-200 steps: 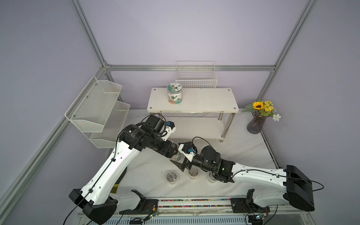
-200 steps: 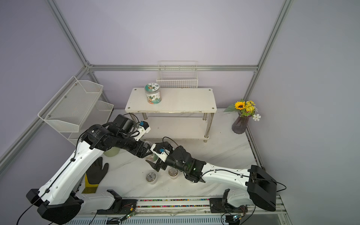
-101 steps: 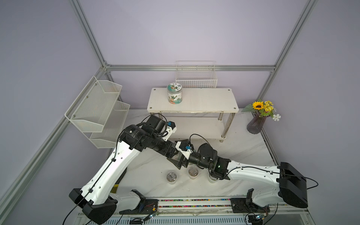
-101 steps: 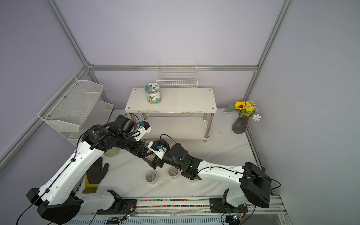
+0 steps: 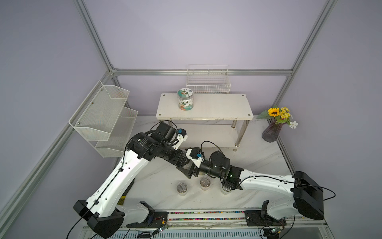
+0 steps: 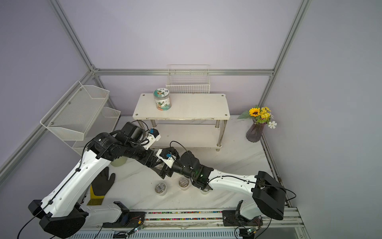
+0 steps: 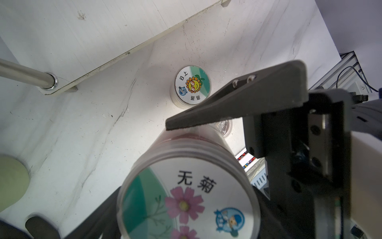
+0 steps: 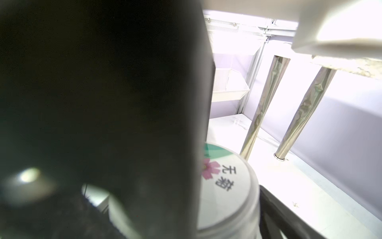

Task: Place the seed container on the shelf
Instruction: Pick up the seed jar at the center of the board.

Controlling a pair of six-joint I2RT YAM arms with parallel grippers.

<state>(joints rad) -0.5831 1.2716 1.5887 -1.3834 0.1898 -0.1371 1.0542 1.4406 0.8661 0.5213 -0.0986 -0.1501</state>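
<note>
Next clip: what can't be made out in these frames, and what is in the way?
- Seed container: nearly hidden in both top views, between the left hand and right hand.
- Right wrist view: a dark blur close to the lens covers most of it.
- Jar at the front: half under the right arm.

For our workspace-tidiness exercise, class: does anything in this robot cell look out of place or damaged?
A black glove lies flat on the table beside the left arm; it looks left behind. The top board of the shelf has a chipped, crumbling front edge, clearest in the right wrist view.
</note>
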